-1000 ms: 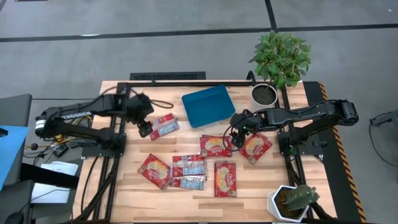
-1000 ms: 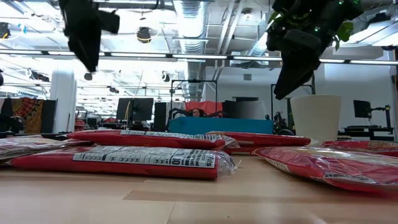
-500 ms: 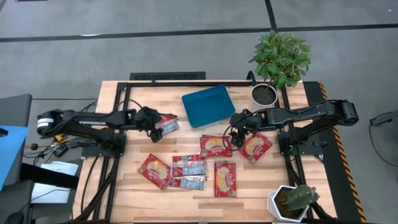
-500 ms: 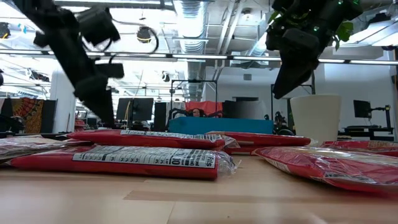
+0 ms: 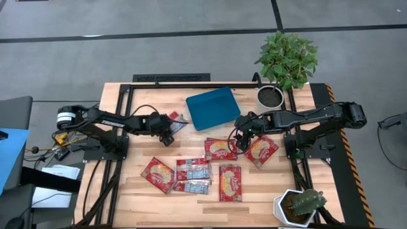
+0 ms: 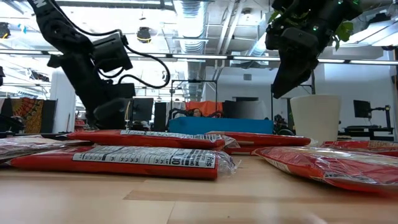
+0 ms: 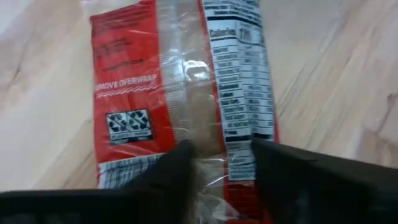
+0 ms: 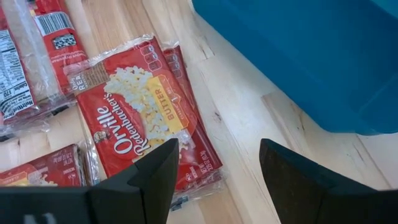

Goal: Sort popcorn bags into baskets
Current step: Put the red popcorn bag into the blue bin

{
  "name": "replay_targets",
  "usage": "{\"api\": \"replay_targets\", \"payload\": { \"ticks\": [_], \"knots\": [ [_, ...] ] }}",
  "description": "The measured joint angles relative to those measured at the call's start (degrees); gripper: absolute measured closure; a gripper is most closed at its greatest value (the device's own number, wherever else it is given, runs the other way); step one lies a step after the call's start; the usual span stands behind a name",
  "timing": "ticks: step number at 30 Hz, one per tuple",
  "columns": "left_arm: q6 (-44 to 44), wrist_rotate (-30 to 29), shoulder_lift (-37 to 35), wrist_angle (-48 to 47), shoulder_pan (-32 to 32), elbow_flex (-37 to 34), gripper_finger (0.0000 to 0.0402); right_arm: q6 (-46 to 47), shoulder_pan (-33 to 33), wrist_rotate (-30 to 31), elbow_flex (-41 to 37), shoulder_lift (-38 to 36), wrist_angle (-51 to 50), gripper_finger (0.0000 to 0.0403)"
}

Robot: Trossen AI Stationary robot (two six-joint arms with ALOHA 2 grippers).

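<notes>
A popcorn packet (image 7: 180, 81), back side up with its silvery middle and label showing, lies flat on the table left of the teal tray (image 5: 213, 108). My left gripper (image 7: 217, 158) is open and low over that packet's near end (image 5: 168, 132), one finger on each side of the middle seam. My right gripper (image 5: 240, 137) is open and empty, above the table between the tray and a red packet (image 8: 140, 118). Several more packets (image 5: 193, 177) lie flat nearer the front edge, and one (image 5: 261, 149) lies right of my right gripper. My left gripper comes at the packet's near end (image 7: 211, 165) slanting down from the table's left, open, its fingers along the packet. The fingertips (image 7: 177, 165) hide the spot, so I cannot tell whether they touch the film. The packet lies flat on the table.
A white pot (image 5: 270, 95) with a leafy plant stands at the far right corner, right of the tray. A white cactus pot (image 5: 299, 205) stands at the near right corner. Black frame rails (image 5: 191, 84) run along the far edge and both sides.
My left gripper has gone down and toward the table's right edge, from beside the packet's left end to low over it, the arm stretching out flat.
</notes>
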Motion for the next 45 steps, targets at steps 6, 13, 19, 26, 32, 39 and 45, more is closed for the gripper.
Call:
{"api": "replay_targets", "payload": {
  "ticks": [6,13,19,26,32,39,45],
  "knots": [
    [-9.2,5.3,-3.7,-4.7,-0.1,1.0,0.0392,0.1,0.0,0.0,0.0,0.0,0.0,0.0154],
    [-21.4,8.5,-10.9,-14.6,-1.1,6.4,0.0401,0.1,0.0,0.0,0.0,0.0,0.0,0.0154],
    [-28.8,3.3,-16.3,-19.1,-3.0,13.2,0.0401,0.1,0.0,0.0,0.0,0.0,0.0,0.0154],
    [-31.1,-1.7,-17.6,-18.2,-3.4,20.7,0.0401,0.0,0.0,0.0,0.0,0.0,0.0,0.0154],
    [-23.7,-4.4,-17.6,-18.0,-3.5,23.8,0.0401,0.0,0.0,0.0,0.0,0.0,0.0,0.0154],
    [-20.9,1.7,-17.6,-18.8,-3.4,19.9,0.0333,0.0,0.1,0.0,0.0,0.0,-0.2,0.0154],
    [-19.8,2.8,-17.6,-17.2,-2.7,13.1,0.0207,-0.1,0.1,0.0,0.0,0.0,-0.2,0.0154]
  ]
}}
